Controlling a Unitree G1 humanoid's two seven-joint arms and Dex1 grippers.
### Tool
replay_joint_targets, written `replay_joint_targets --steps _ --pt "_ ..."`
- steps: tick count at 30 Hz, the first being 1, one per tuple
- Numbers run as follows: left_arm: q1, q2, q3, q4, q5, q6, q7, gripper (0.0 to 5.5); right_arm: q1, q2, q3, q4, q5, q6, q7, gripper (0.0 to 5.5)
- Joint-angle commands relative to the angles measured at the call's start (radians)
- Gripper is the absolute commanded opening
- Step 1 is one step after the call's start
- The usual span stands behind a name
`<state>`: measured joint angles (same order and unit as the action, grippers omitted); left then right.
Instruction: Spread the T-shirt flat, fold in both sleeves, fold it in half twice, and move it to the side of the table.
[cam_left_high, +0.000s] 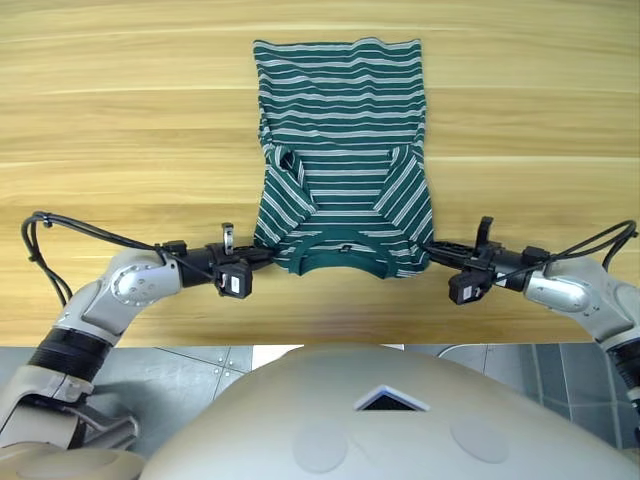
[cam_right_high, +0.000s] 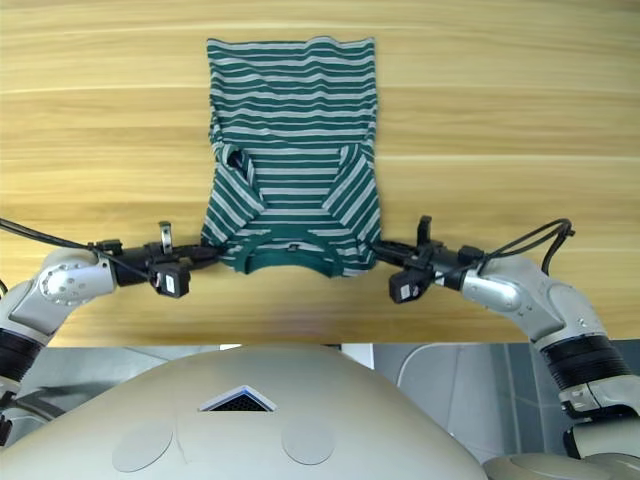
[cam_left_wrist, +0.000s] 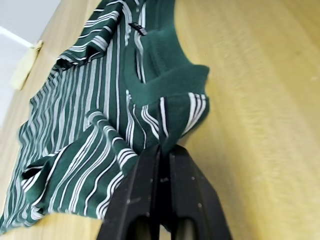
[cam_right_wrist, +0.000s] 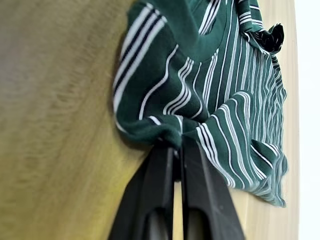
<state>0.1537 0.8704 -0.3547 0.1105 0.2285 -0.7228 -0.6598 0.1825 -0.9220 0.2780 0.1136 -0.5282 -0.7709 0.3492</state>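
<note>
The T-shirt (cam_left_high: 343, 130) stretches lengthwise (sleeves folded in) away from the left gripper (cam_left_high: 264, 254) and right gripper (cam_left_high: 430, 246), each clamped tight on one near shoulder corner.

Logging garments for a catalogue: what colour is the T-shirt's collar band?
The collar band is plain dark green, unstriped; left wrist view shows it best.

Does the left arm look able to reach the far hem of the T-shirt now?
Probably yes: nothing stands between the left gripper and the far hem. But that gripper is shut on the near shoulder corner of the T-shirt, so the corner would travel along.
</note>
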Motion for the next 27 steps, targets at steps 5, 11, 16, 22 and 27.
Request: replay_joint_targets --steps 5,11,16,22,27 --pt "0.015 -0.052 0.015 0.064 -0.029 -0.025 0.01 0.06 -0.018 0.057 -0.032 0.017 0.059 -0.006 -0.018 0.0" --pt "0.249 0.005 0.034 -0.174 -0.117 0.028 -0.016 0.06 0.196 0.005 -0.075 -0.118 0.17 0.035 0.053 0.0" --pt "0.418 0.045 0.137 -0.34 -0.152 0.064 0.011 0.06 0.319 -0.009 -0.157 -0.242 0.288 0.062 0.077 0.0" --pt "0.314 -0.035 0.218 -0.335 -0.265 0.104 0.041 0.06 0.229 0.05 -0.162 -0.293 0.412 0.103 0.113 0.0" --pt "0.103 -0.195 0.183 -0.195 -0.225 0.208 0.087 0.06 -0.024 0.213 -0.117 -0.198 0.419 0.202 0.099 0.0"
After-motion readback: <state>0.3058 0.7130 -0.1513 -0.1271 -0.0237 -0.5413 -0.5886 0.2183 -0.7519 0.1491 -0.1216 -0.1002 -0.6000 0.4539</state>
